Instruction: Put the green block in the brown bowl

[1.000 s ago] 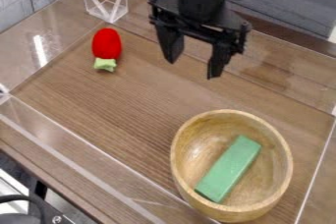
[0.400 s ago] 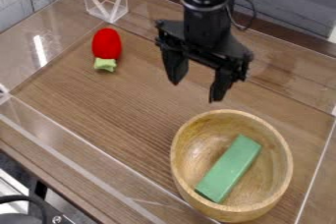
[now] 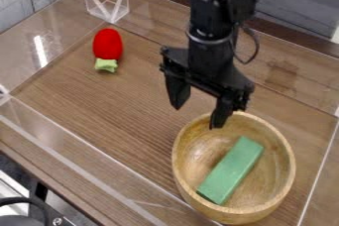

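Observation:
The green block (image 3: 233, 169) is a flat light-green bar lying slantwise inside the brown bowl (image 3: 187, 166), a large round wooden bowl at the lower right. My gripper (image 3: 199, 100) hangs point-down just above the bowl's far rim, open wide, with nothing between its black fingers. The right finger's tip (image 3: 221, 118) overlaps the rim in the picture; I cannot tell whether it touches.
A red strawberry-like toy (image 3: 107, 45) with a green stem lies at the upper left on the wooden tabletop (image 3: 93, 101). A clear plastic wall (image 3: 79, 146) runs along the front and left edges. A white wire shape (image 3: 106, 5) stands at the back.
The gripper has come down and toward the bowl, from mid-table to just over the bowl's far rim. It stayed open. The block and bowl have not moved.

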Motion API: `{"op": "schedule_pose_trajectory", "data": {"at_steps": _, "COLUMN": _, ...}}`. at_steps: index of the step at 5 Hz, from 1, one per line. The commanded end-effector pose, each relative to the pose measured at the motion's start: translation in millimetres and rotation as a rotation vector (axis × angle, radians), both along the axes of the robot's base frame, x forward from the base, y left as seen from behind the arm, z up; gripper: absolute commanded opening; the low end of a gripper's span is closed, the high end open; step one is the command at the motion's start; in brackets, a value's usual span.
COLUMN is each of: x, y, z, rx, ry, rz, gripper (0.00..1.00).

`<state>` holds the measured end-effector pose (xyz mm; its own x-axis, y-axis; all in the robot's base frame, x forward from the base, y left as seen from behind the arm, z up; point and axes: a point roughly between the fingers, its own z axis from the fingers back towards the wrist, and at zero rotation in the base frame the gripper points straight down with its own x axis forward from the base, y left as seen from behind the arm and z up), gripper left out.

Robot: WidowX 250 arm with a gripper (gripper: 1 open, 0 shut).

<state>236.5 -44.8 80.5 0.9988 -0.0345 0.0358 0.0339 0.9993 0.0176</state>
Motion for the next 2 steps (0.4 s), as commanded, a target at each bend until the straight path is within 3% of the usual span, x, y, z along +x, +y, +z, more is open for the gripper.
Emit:
{"op": "schedule_pose_trajectory", "data": {"at_steps": 1, "x": 6.3, "y": 1.5, "z": -3.0, "rx": 0.008, "ry": -0.019, "rz": -0.004, "gripper": 1.00}}
{"op": "schedule_pose_trajectory", "data": {"at_steps": 2, "x": 7.0, "y": 2.9, "z": -10.3, "rx": 0.015, "ry": -0.007, "rz": 0.000, "gripper": 1.00}}
